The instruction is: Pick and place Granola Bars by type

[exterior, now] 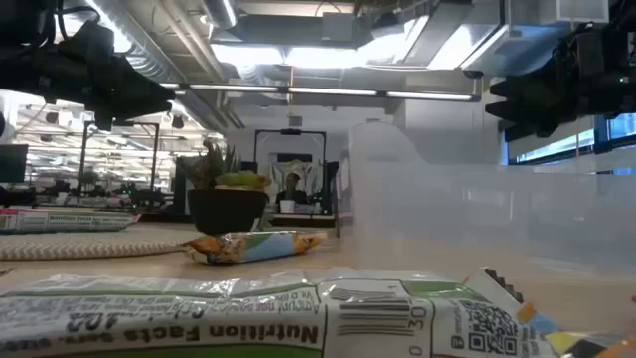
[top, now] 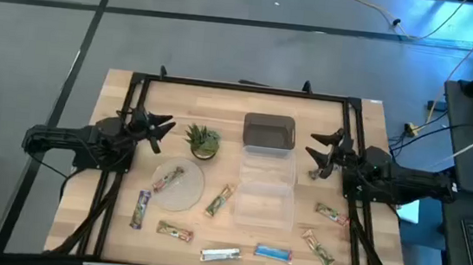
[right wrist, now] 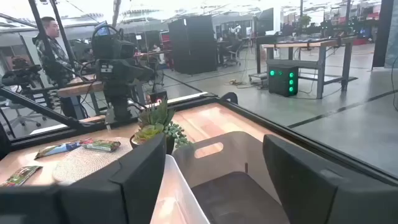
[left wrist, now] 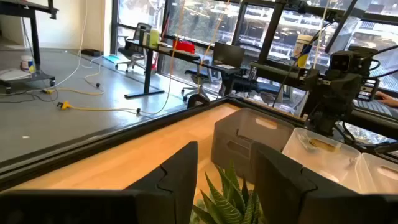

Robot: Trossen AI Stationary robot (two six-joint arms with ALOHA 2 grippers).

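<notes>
Right gripper (top: 320, 152): fingers spread, empty, raised beside the dark bin (top: 269, 131). Nearest item: green-and-red wrapped granola bar (top: 331, 214) on the wooden table (top: 118, 99), long axis crosswise. Left gripper (top: 156, 131): part-spread, empty, farther off.

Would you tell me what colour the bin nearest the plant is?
Dark grey bin, best in the high view.

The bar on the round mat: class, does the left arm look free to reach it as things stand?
Probably yes. The bar lies bare on the mat, nothing over it. The left gripper hangs open above the table close by; the plant stands off to the side, not between.
</notes>
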